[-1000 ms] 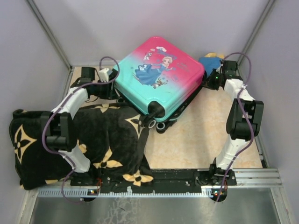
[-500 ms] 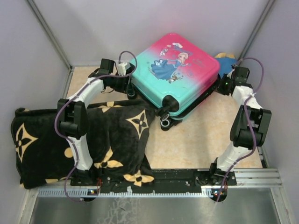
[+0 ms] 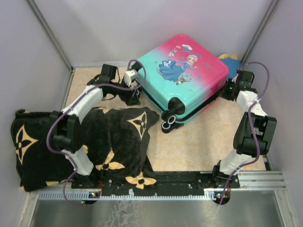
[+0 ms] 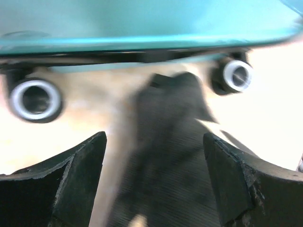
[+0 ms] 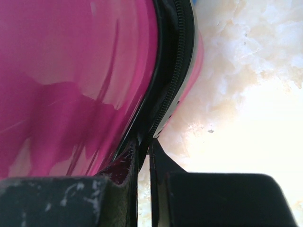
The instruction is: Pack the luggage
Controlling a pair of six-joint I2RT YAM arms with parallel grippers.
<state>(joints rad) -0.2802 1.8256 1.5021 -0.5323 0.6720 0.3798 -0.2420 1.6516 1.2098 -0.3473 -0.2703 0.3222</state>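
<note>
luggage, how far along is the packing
Done: nothing that shows. The luggage lies flat and looks closed, and the blanket lies outside it. In hand: the right gripper is shut, its tips at the zipper seam on the pink edge; the left gripper hangs open by the wheels. Left, probably: unzip, open, load, close.

Legible text: none that I can read in any view. The luggage [image 3: 187,78] carries a cartoon princess print on its lid; the small marks around the figure are too fine to make out. The blanket [image 3: 113,137] shows tan flower and star motifs only. The scale strip [image 3: 156,194] along the near edge of the tabletop [image 3: 208,137] shows tick marks, and any figures on it are too small to read.
</note>
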